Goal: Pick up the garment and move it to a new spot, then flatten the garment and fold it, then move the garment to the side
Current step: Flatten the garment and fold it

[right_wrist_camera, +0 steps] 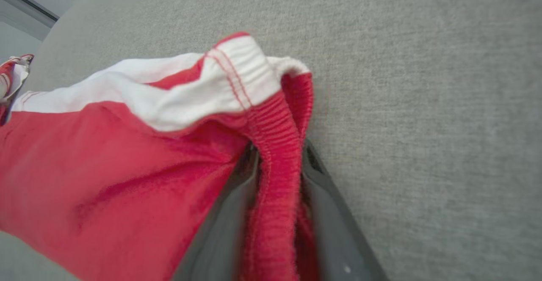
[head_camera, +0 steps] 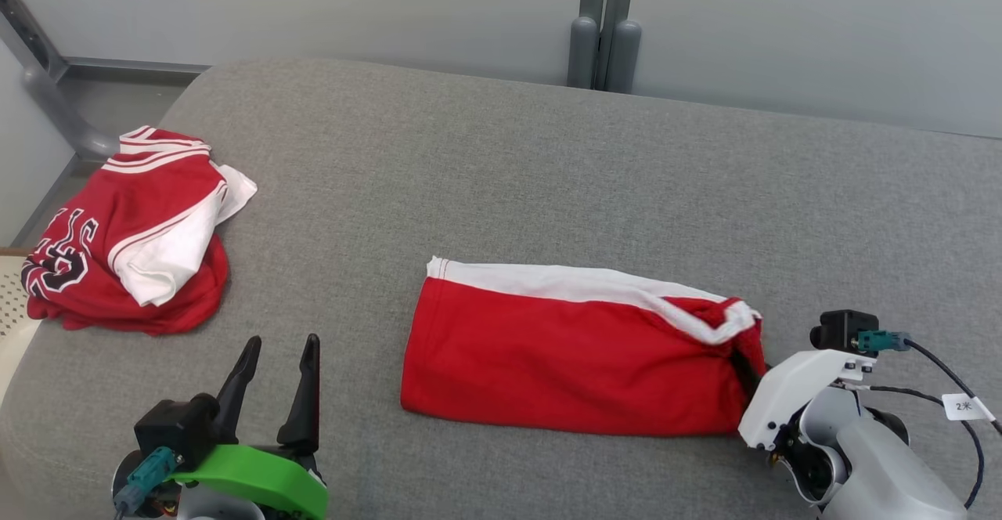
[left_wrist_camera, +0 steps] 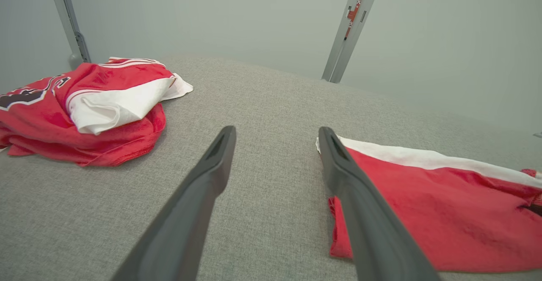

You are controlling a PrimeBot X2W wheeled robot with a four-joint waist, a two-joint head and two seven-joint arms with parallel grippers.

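Head view: garment (head_camera: 571, 355) lies left-right, right claw (right_wrist_camera: 279, 158) clamping its end, left claw (head_camera: 282, 344) agape.

Jersey (head_camera: 125, 230) left of shorts (head_camera: 579, 355)

The right gripper (right_wrist_camera: 281, 152) has its fingertips buried in the bunched elastic hem of the red garment (head_camera: 571, 355), on the right half of the cushion (head_camera: 501, 175). How much cloth sits between them cannot be told, and the right wrist view blurs toward its bottom edge. The jersey (head_camera: 133, 238), at the cushion's left edge, is folded over its own black-and-white lettering (head_camera: 63, 258), which reads only in part. The head view's bottom edge cuts off the base of the left gripper (head_camera: 283, 340).
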